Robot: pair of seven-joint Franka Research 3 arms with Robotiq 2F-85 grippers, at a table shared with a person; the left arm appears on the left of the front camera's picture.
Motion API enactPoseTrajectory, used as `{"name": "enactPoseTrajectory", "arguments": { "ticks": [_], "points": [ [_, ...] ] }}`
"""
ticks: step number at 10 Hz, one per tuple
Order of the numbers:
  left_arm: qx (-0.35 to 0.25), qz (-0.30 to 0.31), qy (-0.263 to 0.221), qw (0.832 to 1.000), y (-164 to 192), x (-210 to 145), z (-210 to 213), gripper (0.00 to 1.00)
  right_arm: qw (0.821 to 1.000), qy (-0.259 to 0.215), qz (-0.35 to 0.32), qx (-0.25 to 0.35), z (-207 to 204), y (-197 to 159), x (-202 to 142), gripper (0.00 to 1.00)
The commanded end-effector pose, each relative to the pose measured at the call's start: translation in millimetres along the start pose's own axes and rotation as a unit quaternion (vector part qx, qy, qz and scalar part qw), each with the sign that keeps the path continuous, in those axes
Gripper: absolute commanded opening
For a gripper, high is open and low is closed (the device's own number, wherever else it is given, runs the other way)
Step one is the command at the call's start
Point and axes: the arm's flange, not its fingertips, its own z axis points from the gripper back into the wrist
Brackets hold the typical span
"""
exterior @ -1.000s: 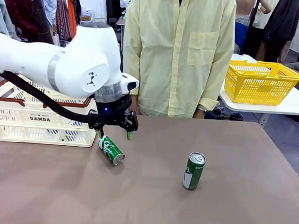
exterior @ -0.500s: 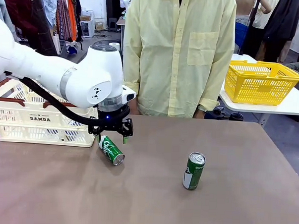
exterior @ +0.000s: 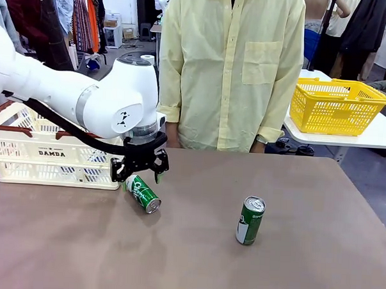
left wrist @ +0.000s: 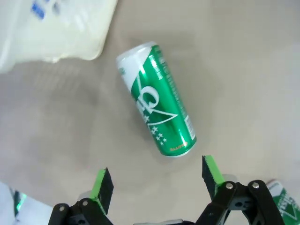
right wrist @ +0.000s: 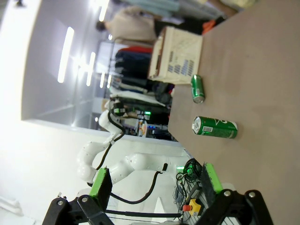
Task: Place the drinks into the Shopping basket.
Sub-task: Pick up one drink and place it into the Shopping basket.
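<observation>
On the table, the crate sits at the far left edge. A can lies on its side just right of the crate's near corner, with the left gripper hanging just above its far end. A second can stands upright well to the right, near the middle. A person stands behind the far edge. Farther right, a mesh basket sits on a side table.

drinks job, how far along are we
Done: unclear, the arm hides much of the Shopping basket. In hand: the open left tool hangs just over the lying green can beside the basket, not gripping it. Left: grasp and load that can, then the standing green can mid-table.
</observation>
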Motion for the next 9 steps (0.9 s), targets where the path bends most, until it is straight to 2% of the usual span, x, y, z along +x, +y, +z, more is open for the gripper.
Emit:
{"name": "enactPoseTrajectory", "arguments": {
  "ticks": [1,4,5,7,9],
  "points": [
    [-0.015,0.023,0.013,1.000,-4,-10,-5,1.00,1.000,-0.004,-0.008,0.004,-1,6,2,1.00],
    [-0.072,0.008,-0.032,0.997,4,-8,-26,1.00,1.000,-0.004,-0.008,0.004,-1,6,2,1.00],
    [-0.064,0.000,-0.045,0.997,2,-7,-36,1.00,1.000,-0.004,-0.008,0.004,-1,6,2,1.00],
    [-0.044,0.001,-0.040,0.998,-3,-4,-55,1.00,1.000,-0.004,-0.008,0.004,-1,6,2,1.00],
    [-0.036,-0.004,-0.064,0.997,-8,0,-70,1.00,1.000,-0.004,-0.008,0.004,-1,6,2,1.00]
  ]
}}
